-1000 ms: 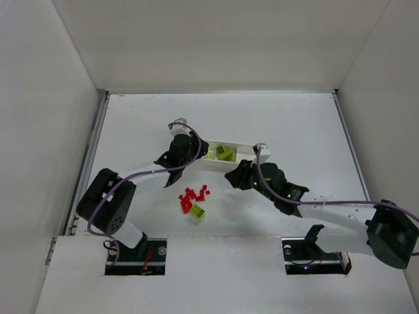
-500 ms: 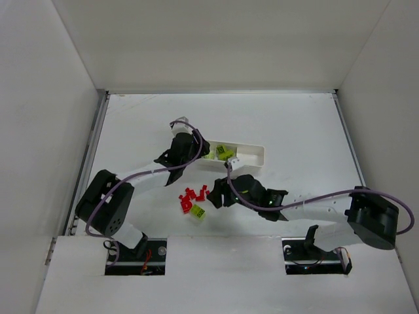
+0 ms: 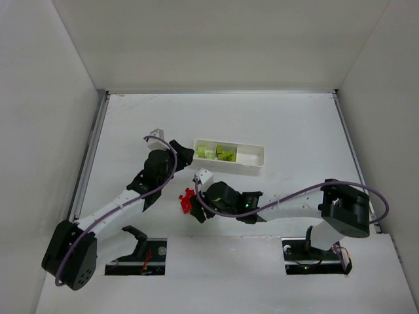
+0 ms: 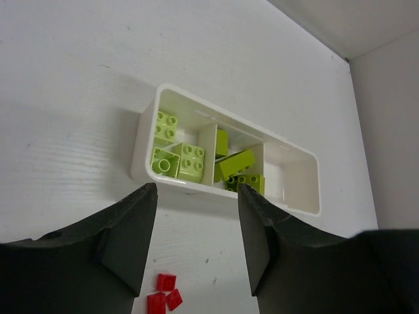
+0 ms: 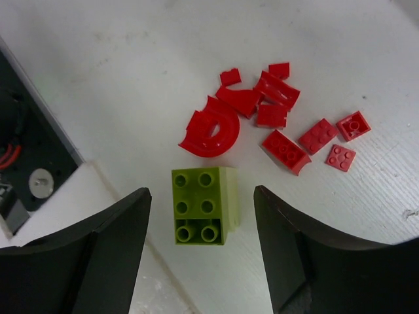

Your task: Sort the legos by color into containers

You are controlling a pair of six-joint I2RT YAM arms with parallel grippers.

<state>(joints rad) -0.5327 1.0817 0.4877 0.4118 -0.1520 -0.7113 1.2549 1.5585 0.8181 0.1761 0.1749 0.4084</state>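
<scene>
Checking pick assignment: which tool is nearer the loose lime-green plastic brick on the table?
Right. The right tool hangs directly over the lime-green plastic brick, jaws open either side. The left tool is open, away at the long white plastic tray.
</scene>
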